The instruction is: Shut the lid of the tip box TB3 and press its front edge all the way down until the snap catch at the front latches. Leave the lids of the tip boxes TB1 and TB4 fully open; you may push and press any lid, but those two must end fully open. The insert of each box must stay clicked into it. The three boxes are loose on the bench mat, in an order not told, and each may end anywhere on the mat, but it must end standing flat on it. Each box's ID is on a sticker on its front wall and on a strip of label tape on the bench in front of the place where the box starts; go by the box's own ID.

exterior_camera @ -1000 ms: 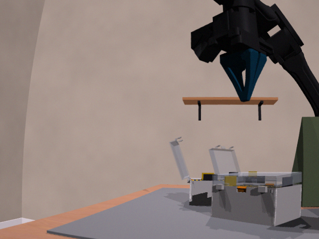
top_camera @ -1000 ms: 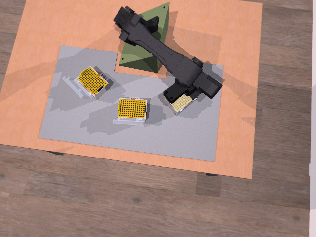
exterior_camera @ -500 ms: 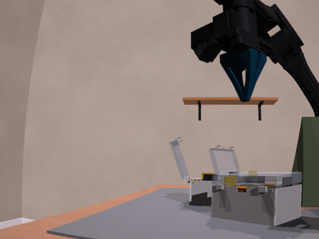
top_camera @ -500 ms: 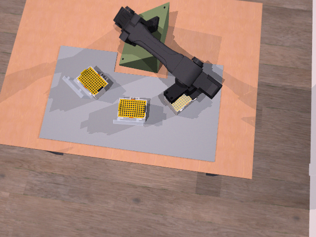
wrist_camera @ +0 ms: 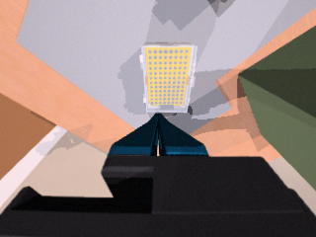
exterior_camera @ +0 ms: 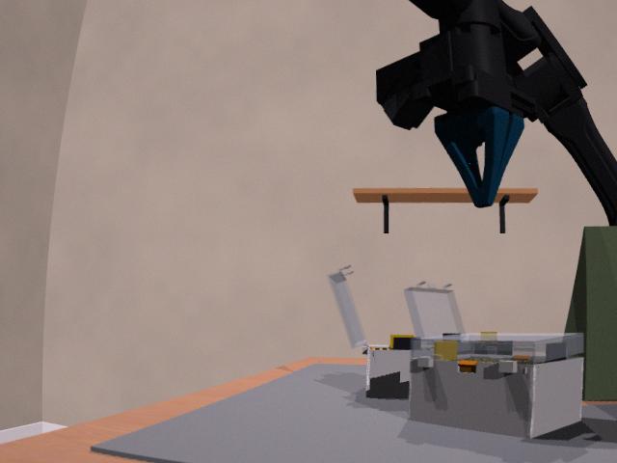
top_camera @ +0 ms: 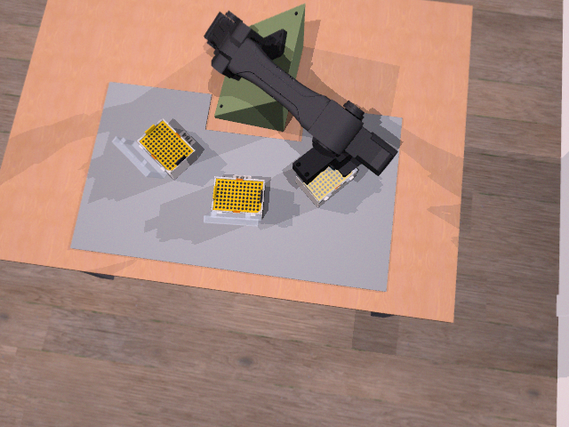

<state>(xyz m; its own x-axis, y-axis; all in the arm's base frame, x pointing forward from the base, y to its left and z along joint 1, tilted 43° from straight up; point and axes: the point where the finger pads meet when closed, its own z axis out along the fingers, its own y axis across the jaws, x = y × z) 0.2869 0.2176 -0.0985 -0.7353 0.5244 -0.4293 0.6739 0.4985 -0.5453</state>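
Observation:
Three tip boxes with yellow inserts stand on the grey mat. The right box (top_camera: 327, 182) has its clear lid down flat over the insert; it also shows in the side view (exterior_camera: 496, 381) and in the wrist view (wrist_camera: 167, 78). The left box (top_camera: 165, 146) and the middle box (top_camera: 237, 196) have their lids open; in the side view those two lids (exterior_camera: 346, 309) (exterior_camera: 433, 311) stand upright. I cannot read any ID stickers. My gripper (exterior_camera: 480, 199) is shut and empty, and hangs high above the right box; its fingertips show in the wrist view (wrist_camera: 158, 118).
The green arm base (top_camera: 260, 87) stands at the back of the orange bench, behind the middle box. A wall shelf (exterior_camera: 443, 195) shows behind the gripper in the side view. The mat's right edge lies close to the right box.

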